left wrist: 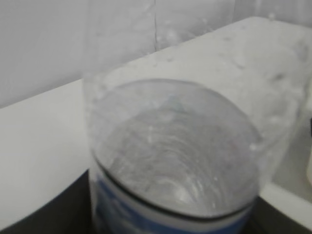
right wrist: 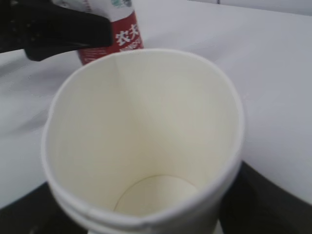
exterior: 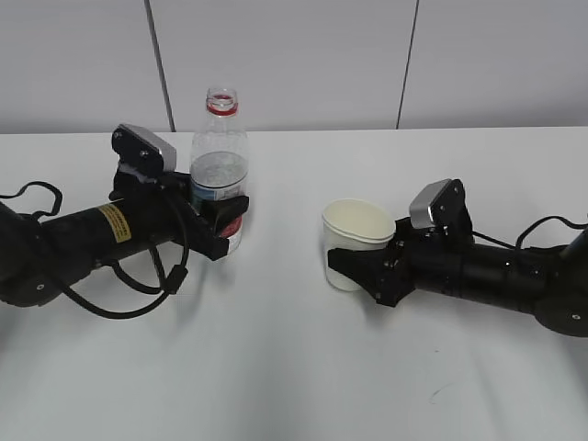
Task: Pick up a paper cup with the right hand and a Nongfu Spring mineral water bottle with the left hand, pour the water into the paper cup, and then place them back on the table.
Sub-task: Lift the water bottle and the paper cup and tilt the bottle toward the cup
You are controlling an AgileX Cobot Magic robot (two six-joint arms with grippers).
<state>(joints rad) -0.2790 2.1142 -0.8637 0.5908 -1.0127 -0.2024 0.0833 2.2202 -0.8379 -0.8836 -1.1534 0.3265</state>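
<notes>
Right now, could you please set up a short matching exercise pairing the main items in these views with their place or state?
Column one:
1. paper cup
2. Nongfu Spring mineral water bottle
3. left hand
4. right hand

Column two:
A. uncapped, upright
B. around the cup's lower part
C. empty inside
D. at the bottle's label

Pairs: 1-C, 2-A, 3-D, 4-B
</notes>
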